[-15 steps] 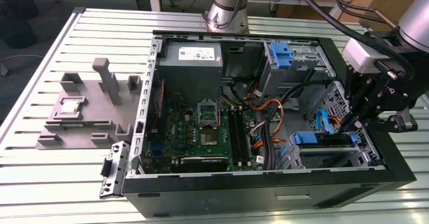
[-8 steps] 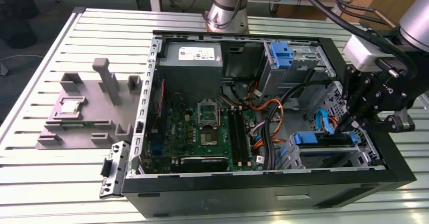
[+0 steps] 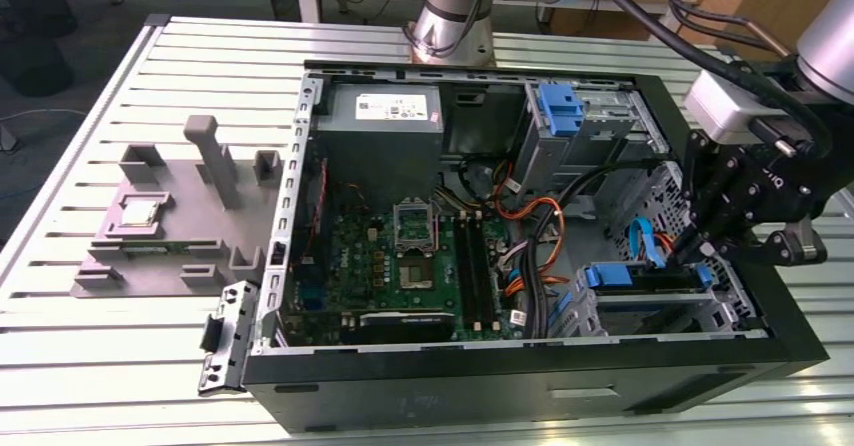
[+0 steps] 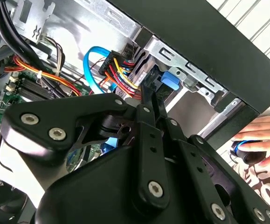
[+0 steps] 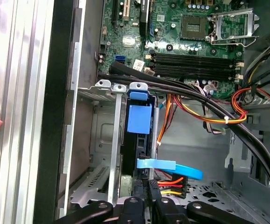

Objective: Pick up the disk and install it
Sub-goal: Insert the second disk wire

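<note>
One disk (image 5: 138,119) sits edge-up in the drive cage (image 5: 107,140) at the front corner of the open computer case (image 3: 534,371) — its blue bracket (image 3: 643,276) shows above the bay. The hand (image 3: 703,248) hangs just above the disk's rear end, beside the blue cable (image 5: 172,165) and the coloured power wires (image 5: 172,184). Whether it is clenched or released I cannot tell. The case lies on a slatted desk (image 3: 134,366) — a grey parts holder (image 3: 174,226) stands on the exterior view's left.

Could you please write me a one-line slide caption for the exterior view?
Robot hand lowered at the open computer case's drive bay, beside the blue-bracketed disk.
</note>
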`<state>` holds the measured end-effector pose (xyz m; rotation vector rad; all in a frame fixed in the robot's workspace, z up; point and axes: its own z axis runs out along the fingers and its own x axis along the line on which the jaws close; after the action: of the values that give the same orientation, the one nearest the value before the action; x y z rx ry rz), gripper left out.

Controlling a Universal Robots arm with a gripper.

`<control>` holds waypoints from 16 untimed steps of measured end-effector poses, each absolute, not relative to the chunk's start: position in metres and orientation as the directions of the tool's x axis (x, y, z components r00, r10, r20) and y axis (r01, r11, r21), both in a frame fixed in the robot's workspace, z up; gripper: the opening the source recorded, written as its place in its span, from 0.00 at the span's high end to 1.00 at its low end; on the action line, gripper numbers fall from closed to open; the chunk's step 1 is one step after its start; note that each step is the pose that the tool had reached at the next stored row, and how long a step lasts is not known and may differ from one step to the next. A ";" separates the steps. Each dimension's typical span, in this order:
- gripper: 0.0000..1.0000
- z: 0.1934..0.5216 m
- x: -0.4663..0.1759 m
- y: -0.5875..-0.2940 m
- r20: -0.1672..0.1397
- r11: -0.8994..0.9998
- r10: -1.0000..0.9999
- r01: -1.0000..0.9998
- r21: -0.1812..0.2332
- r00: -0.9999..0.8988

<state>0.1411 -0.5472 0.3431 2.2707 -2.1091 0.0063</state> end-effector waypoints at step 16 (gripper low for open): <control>0.84 0.343 0.142 -0.549 0.029 -0.073 -0.997 -0.995 0.062 0.075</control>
<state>0.1421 -0.5491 0.3426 2.2540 -2.0934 -0.0320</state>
